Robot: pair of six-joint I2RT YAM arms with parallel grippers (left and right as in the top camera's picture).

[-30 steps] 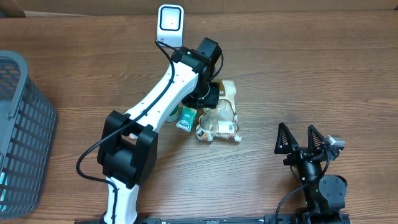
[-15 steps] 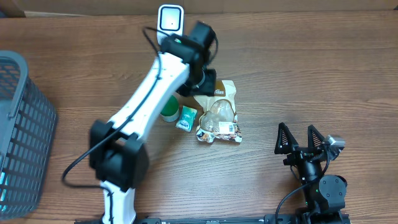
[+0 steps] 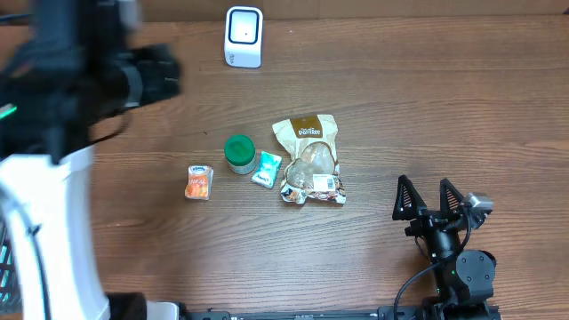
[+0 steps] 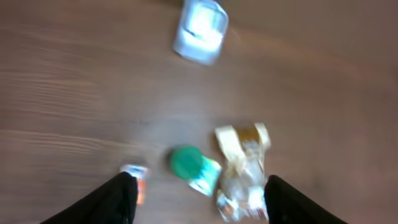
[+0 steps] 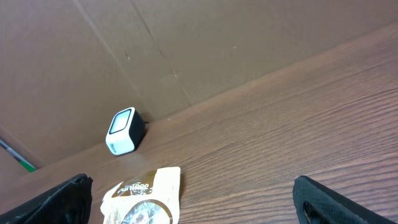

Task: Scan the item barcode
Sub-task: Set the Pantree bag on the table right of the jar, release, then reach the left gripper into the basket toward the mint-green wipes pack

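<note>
Brown wood-grain table, matte, the broadest thing; a plain cardboard wall stands behind its far edge.

1. Left arm: white shell, black joints, blurred, raised close under the overhead camera at the table's left side. My left gripper hangs high over the goods with its black fingers spread and nothing between them. Every item lies well below, untouched.
2. Right gripper: black, with two pointed fingers splayed wide and empty. It rests at the near right, well apart from the goods.
3. Snack bag: tan, crinkled film with a clear round window and a brown label. It lies flat mid-table, and in the left wrist view it sits nearer my right-hand finger.
4. Scanner: a white rounded plastic block with a pale face, upright at the far edge, well apart from the goods.
5. Green tub: round, with a smooth lid, left of the bag.
6. Teal packet: small, glossy and tilted, lying between tub and bag and close against both.
7. Orange packet: the smallest, flat, with a white top. It lies apart to the tub's left, just by my left-hand finger in the wrist view.
</note>
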